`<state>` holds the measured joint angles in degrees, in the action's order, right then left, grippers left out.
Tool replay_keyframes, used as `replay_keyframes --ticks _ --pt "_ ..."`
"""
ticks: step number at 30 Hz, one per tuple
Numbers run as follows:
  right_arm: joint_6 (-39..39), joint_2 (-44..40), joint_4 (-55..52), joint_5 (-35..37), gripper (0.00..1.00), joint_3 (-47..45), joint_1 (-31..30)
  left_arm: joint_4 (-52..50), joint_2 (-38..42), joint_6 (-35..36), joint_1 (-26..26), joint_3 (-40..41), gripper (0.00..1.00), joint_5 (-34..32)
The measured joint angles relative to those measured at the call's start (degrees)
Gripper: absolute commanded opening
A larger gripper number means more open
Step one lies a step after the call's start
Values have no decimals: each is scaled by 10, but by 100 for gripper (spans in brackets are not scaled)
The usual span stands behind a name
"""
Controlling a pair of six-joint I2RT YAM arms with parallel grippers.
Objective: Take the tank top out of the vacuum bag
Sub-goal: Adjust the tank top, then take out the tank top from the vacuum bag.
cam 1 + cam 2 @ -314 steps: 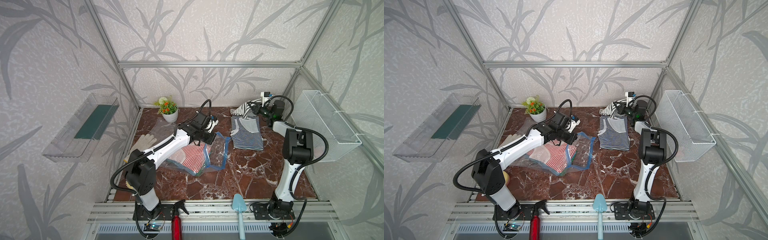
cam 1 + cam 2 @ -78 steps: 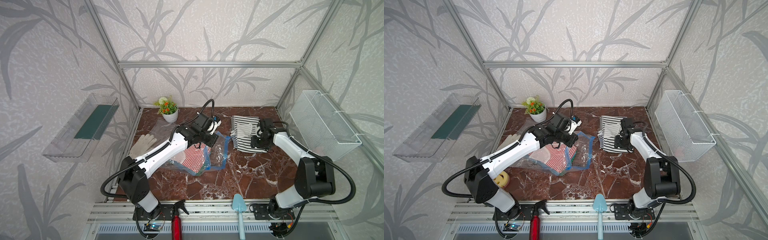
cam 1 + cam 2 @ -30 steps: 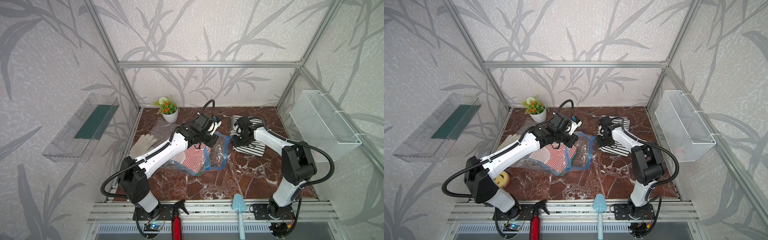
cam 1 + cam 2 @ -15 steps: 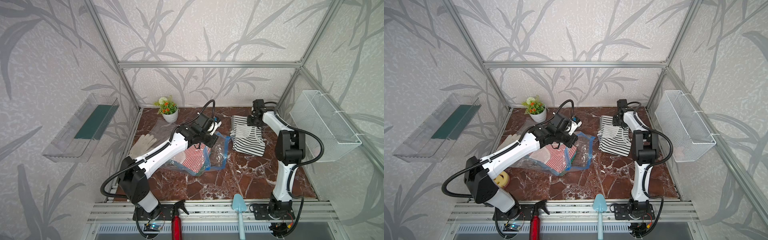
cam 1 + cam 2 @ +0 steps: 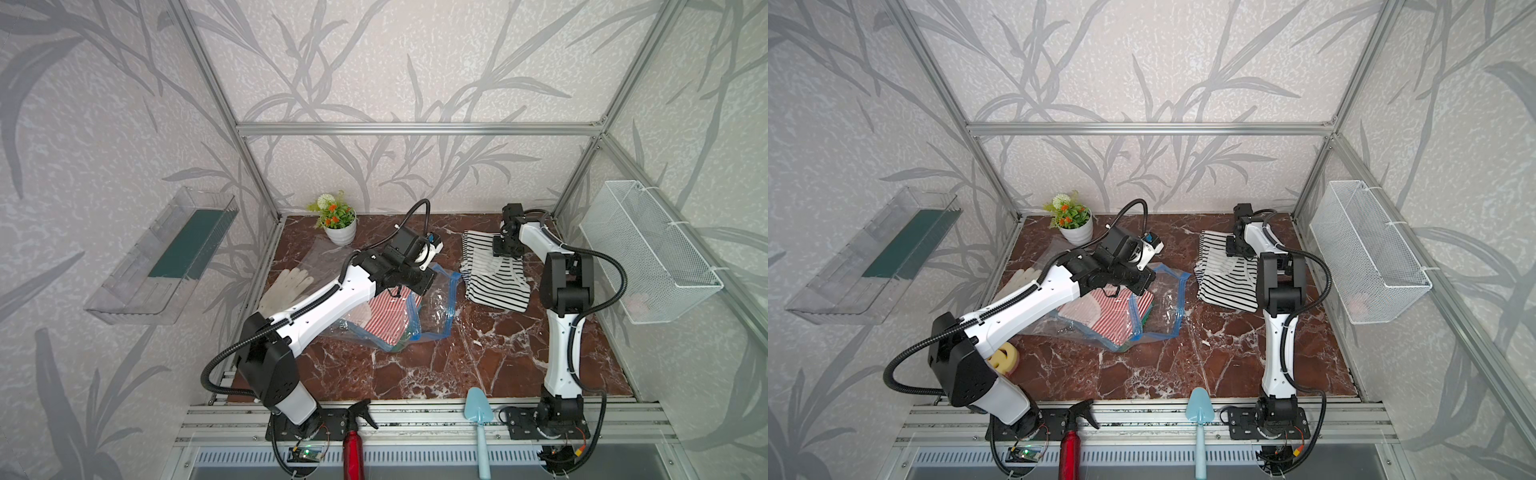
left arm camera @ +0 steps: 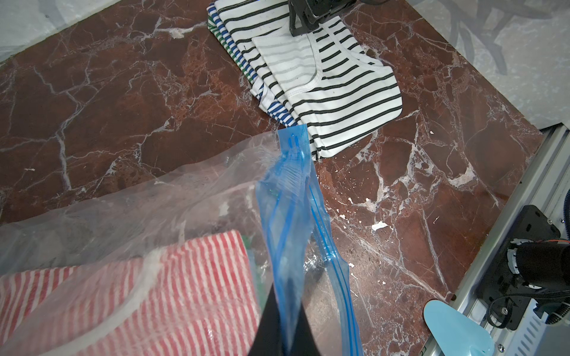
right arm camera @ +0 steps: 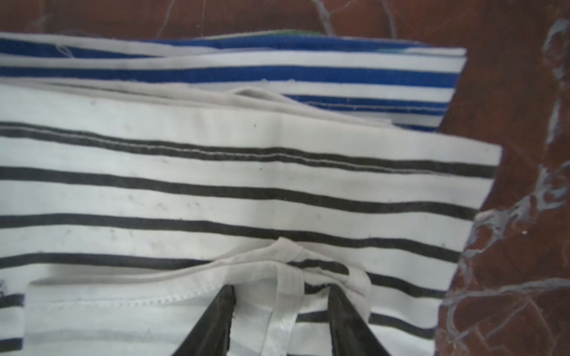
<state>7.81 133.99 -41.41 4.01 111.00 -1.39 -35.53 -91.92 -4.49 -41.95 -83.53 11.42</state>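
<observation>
1. The red-brown marble tabletop [image 5: 457, 365] carries everything. No brand or writing can be read anywhere on it.
2. The large clear crinkly vacuum bag [image 5: 438, 303] lies slack with its blue zip-seal strip [image 6: 293, 172] lifted, so the mouth looks open. No print is legible on the plastic.
3. The black-and-white striped tank top [image 5: 494, 282] lies folded flat on the marble just beside the bag's blue mouth and wholly outside it, on top of a blue-striped garment [image 7: 277, 74]. By my reading the removal itself is done.
4. A red-and-white striped garment [image 5: 384, 316] sits inside the bag. If the task covers it too, that is what is left.
5. The left gripper [image 6: 281, 311] has its jaws pressed together on the bag's blue strip, holding the mouth up.
6. The right gripper [image 7: 282, 303] rests on the tank top's neckline with its jaws spread — white trim lies loose between them, so it looks like a release.
7. A small white satin label [image 7: 279, 336] sits at the neckline — no text shows on it.
</observation>
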Motion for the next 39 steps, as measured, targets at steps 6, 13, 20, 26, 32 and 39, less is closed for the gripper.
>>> replay_keyframes --ticks 6,13,20,26,32,39 --pt "-6 -3 14 -4 52 -11 2 0 0 0 0 0 0 0" --pt "0 -171 129 -28 56 -236 2 0 0 0 0 0 0 0" --pt "49 -369 203 -121 56 -405 -21 0 0 -1 0 0 0 -1" --pt "126 -529 252 -183 58 -584 -120 1 8 -2 0 0 0 -3" --pt "214 -657 312 -196 60 -696 -226 0 15 -2 0 0 0 -3" --pt "262 -680 369 -194 52 -723 -309 0 16 -2 0 0 0 2"
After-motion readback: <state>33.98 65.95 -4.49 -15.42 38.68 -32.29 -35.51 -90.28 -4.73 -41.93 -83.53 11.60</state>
